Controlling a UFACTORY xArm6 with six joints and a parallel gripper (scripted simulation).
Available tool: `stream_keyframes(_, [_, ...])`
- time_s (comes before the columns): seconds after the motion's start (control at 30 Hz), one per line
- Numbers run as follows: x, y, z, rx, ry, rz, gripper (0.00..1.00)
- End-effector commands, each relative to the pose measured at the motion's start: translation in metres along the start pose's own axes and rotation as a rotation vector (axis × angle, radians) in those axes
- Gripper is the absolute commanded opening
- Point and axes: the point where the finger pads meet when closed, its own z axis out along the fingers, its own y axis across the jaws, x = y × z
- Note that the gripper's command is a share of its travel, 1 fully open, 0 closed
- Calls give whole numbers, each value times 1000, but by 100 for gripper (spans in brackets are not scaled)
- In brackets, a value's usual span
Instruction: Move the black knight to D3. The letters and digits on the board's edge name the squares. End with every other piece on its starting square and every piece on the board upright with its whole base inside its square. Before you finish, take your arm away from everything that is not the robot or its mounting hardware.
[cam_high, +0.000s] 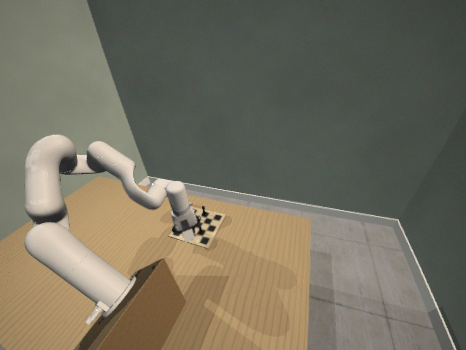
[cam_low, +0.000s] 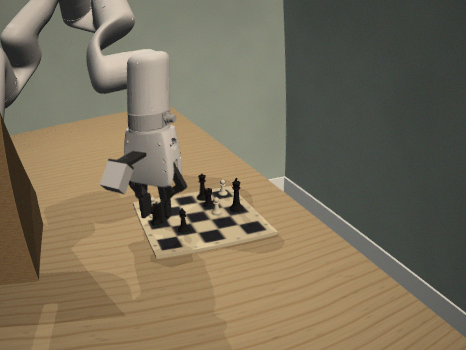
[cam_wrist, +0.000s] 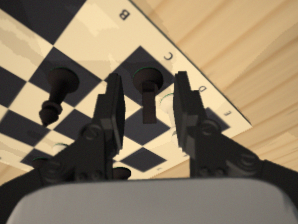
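The small chessboard (cam_low: 232, 231) (cam_high: 218, 218) (cam_wrist: 30, 40) lies on the wooden table. My gripper (cam_low: 156, 212) (cam_high: 187, 231) (cam_wrist: 148, 89) is low over the board's near-left corner, fingers partly open. A dark piece that I take for the black knight (cam_low: 157, 216) (cam_wrist: 148, 97) stands upright between the fingers, near the edge letter C, with a gap on each side. A black bishop (cam_low: 183, 220) (cam_wrist: 57, 95) stands one square away. Taller black pieces (cam_low: 202, 185) (cam_low: 235, 195) and two white pawns (cam_low: 222, 187) (cam_low: 216, 206) stand at the far side.
A brown cardboard box (cam_high: 145, 310) (cam_low: 15, 220) stands on the table by the arm's base. The table ends at a grey floor (cam_high: 360, 280) to the right, and dark walls close the room behind.
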Motion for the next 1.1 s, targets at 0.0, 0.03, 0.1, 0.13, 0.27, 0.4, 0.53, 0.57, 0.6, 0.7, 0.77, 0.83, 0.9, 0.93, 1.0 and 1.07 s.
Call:
stream_keyframes(0.0, [-1,-1,-1,2,-1,-1,37])
stream_keyframes(0.03, [-1,-1,-1,2,-1,-1,37])
stream_keyframes(0.1, [-1,-1,-1,2,-1,-1,37])
stream_keyframes(0.13, [-1,-1,-1,2,-1,-1,37])
stream_keyframes(0.27, [-1,-1,-1,2,-1,-1,37])
stream_keyframes(0.4, [-1,-1,-1,2,-1,-1,37])
stream_keyframes(0.53, [-1,-1,-1,2,-1,-1,0])
stream_keyframes(0.57, [-1,-1,-1,2,-1,-1,0])
stream_keyframes(0.6, [-1,-1,-1,2,-1,-1,0])
stream_keyframes(0.7, [-1,-1,-1,2,-1,-1,0])
stream_keyframes(0.77, [-1,-1,-1,2,-1,-1,0])
stream_keyframes(0.83, [-1,-1,-1,2,-1,-1,0])
stream_keyframes(0.9, [-1,-1,-1,2,-1,-1,0])
stream_keyframes(0.93, [-1,-1,-1,2,-1,-1,0])
stream_keyframes(1.0, [-1,-1,-1,2,-1,-1,0])
stream_keyframes(1.07, [-1,-1,-1,2,-1,-1,0])
